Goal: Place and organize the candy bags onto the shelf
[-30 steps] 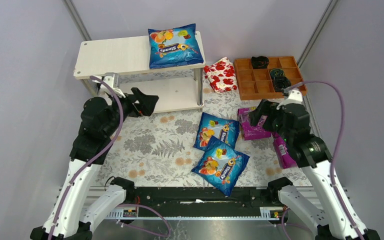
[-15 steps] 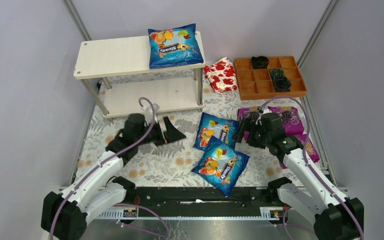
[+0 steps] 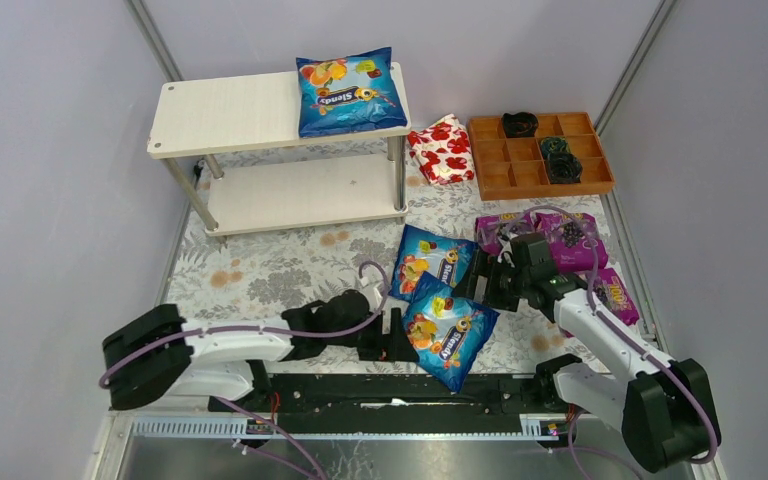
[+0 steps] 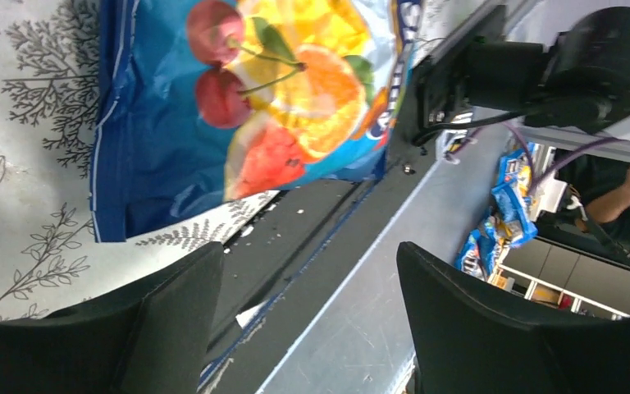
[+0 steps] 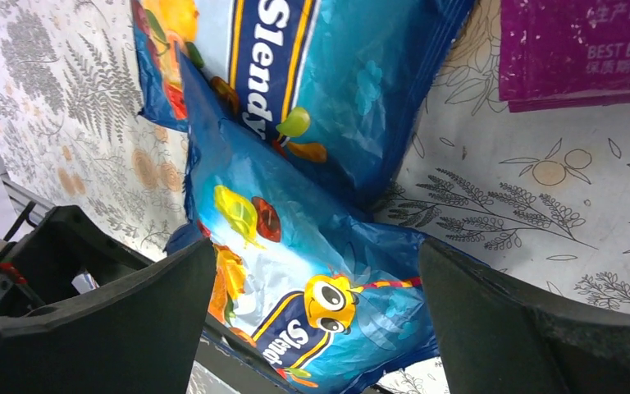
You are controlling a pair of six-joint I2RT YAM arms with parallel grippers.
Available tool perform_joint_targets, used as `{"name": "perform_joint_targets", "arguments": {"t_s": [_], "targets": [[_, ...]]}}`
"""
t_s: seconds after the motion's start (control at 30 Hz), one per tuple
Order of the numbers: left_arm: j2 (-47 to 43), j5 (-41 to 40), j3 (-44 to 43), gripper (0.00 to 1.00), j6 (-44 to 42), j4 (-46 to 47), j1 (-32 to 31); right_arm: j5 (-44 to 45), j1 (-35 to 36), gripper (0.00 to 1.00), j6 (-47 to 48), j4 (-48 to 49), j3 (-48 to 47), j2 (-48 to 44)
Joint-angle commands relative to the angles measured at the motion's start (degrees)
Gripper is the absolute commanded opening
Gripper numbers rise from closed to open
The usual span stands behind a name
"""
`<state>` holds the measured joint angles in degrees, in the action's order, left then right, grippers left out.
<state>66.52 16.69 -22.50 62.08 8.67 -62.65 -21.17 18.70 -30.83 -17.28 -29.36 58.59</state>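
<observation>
The left fingers (image 4: 172, 304) are spread wide apart and hold nothing. They sit low at the near edge of the flowery desk (image 3: 280, 280). Far behind stands the low cream wooden shelf (image 3: 230, 110), with one shiny blue candy bag (image 3: 350, 92) on the right end of its top board. Two blue candy bags (image 3: 445, 330) lie overlapping on the desk between the arms. The right fingers (image 5: 131, 312) are spread wide too, empty, close to them. Small purple candy bags (image 3: 570, 235) lie further right.

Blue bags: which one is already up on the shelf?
The far bag, at the right end of the shelf's top board. The middle bag and near bag lie overlapping on the table.
</observation>
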Motion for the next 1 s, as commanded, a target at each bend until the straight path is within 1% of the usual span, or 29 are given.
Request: {"name": "perform_joint_targets", "arguments": {"t_s": [0.0, 0.07, 0.13, 0.2, 0.23, 0.3, 0.37, 0.43, 0.53, 0.6, 0.7, 0.73, 0.8, 0.87, 0.93, 0.97], "targets": [[4.76, -5.67, -1.86, 0.81, 4.37, 7.44, -2.10, -0.37, 0.68, 1.00, 0.06, 1.00, 0.77, 2.02], [6.32, -6.00, -1.55, 0.81, 5.39, 9.15, -2.14, -0.31, 1.27, 1.00, 0.09, 1.18, 1.29, 2.31], [6.85, -7.79, -1.73, 0.81, 5.47, 8.83, -2.01, -1.21, 2.21, 0.99, -0.40, 2.24, 2.05, 2.32], [6.59, -10.09, -2.54, 0.80, 4.67, 7.26, -0.69, -2.24, 3.33, 0.94, -1.11, 3.42, 2.83, 2.36], [6.34, -10.01, -2.69, 0.78, 3.83, 6.98, 0.75, -2.69, 4.01, 0.92, -1.68, 4.16, 3.34, 2.41], [5.66, -8.97, -2.89, 0.73, 2.26, 5.67, 4.69, -3.82, 5.49, 0.85, -3.83, 6.35, 4.99, 2.20], [4.71, -7.53, -3.04, 0.70, 0.41, 4.06, 9.19, -4.63, 7.39, 0.75, -6.78, 9.36, 6.56, 2.01], [3.34, -6.85, -3.51, 0.67, -2.18, 1.73, 13.16, -4.64, 9.83, 0.68, -10.27, 12.98, 7.95, 2.08], [1.53, -6.31, -4.98, 0.65, -5.94, -2.91, 19.11, -3.61, 14.09, 0.63, -16.18, 20.54, 9.39, 2.88], [0.21, -6.40, -5.83, 0.65, -7.85, -5.78, 22.92, -2.20, 17.55, 0.63, -19.70, 26.43, 9.71, 4.51], [-1.87, -6.40, -6.48, 0.66, -10.13, -8.48, 28.51, 0.62, 22.31, 0.63, -22.65, 33.75, 7.64, 10.01], [-2.59, -7.15, -6.99, 0.66, -11.11, -10.92, 30.14, 1.02, 24.01, 0.64, -22.91, 35.15, 6.19, 12.57], [-4.70, -9.52, -7.96, 0.69, -12.89, -15.71, 32.61, 1.66, 27.34, 0.65, -22.53, 36.15, 1.80, 17.86], [-7.38, -11.85, -8.61, 0.81, -14.29, -19.20, 34.47, 2.00, 29.82, 0.67, -21.10, 35.81, -2.78, 22.56], [-10.23, -13.83, -8.78, 0.93, -15.12, -22.09, 35.41, 1.90, 30.09, 0.71, -19.97, 35.33, -3.96, 23.90], [-11.90, -14.29, -8.72, 0.96, -15.37, -23.20, 35.56, 2.52, 30.09, 0.76, -19.48, 34.95, -3.73, 23.52]]}}
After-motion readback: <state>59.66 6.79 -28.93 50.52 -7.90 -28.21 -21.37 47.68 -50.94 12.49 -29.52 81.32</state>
